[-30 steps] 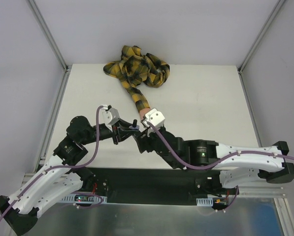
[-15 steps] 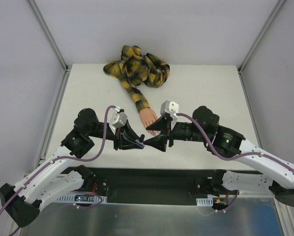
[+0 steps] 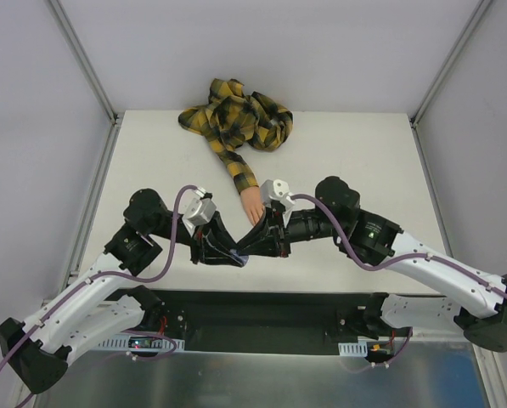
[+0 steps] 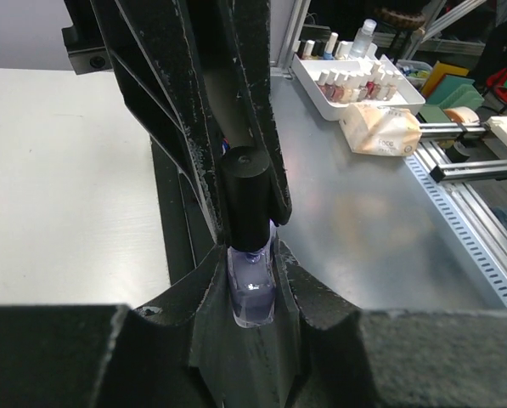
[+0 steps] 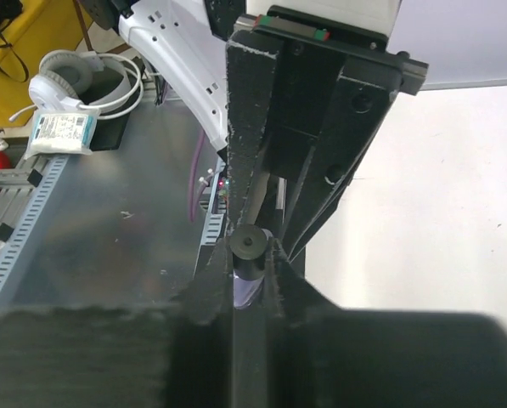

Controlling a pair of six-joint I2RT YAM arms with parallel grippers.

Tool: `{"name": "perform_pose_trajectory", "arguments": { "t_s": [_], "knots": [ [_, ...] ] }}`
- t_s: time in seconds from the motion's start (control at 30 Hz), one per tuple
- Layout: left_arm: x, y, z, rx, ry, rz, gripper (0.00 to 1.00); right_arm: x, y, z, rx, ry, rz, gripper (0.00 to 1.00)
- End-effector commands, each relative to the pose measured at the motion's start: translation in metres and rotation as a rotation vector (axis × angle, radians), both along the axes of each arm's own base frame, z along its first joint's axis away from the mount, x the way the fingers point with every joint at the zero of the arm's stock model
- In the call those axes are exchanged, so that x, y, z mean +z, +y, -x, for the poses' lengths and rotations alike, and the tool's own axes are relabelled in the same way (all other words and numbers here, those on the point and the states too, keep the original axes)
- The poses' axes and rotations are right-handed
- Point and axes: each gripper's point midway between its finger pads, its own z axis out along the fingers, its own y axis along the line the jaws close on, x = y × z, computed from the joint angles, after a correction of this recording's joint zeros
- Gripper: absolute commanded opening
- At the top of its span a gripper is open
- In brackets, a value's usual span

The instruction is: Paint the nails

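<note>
My left gripper (image 3: pixel 235 253) (image 4: pixel 251 276) is shut on a small purple nail polish bottle (image 4: pixel 251 289), glass body pinched between its fingers (image 4: pixel 204 293). The bottle's black cap (image 4: pixel 244 200) (image 5: pixel 249 245) points toward my right gripper (image 3: pixel 253 245) (image 5: pixel 250 259), which is shut on it from the opposite side. Both grippers meet above the table's near edge. The peach mannequin hand (image 3: pixel 252 205) lies just behind them, with its yellow-black plaid sleeve (image 3: pixel 236 119) bunched at the far edge. The nails are hidden under my right wrist.
A white tray of polish bottles (image 4: pixel 355 81) and a peach packet (image 4: pixel 380 129) sit on the metal bench beyond the table's near edge. White headphones (image 5: pixel 75 81) lie on that bench too. Metal frame posts (image 3: pixel 83 59) rise at the table's far corners.
My right gripper came in from the right toward the bottle and closed its jaws on the cap. The left gripper kept its hold and moved toward the near edge.
</note>
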Motion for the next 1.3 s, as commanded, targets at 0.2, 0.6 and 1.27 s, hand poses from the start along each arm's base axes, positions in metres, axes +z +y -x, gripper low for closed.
{"name": "perform_pose_trajectory", "arguments": {
  "t_s": [0.2, 0.6, 1.27],
  "knots": [
    [0.018, 0.006, -0.070, 0.486, -0.152, 0.058, 0.00, -0.005, 0.016, -0.010, -0.237, -0.028, -0.028, 0.00],
    [0.012, 0.040, -0.125, 0.877, -0.195, 0.012, 0.00, -0.018, 0.021, -0.078, -1.199, -0.104, 0.122, 0.00],
    [0.018, 0.004, -0.008, 0.084, -0.122, 0.073, 0.00, 0.012, -0.016, -0.003, -0.235, -0.100, 0.083, 0.67]
  ]
}}
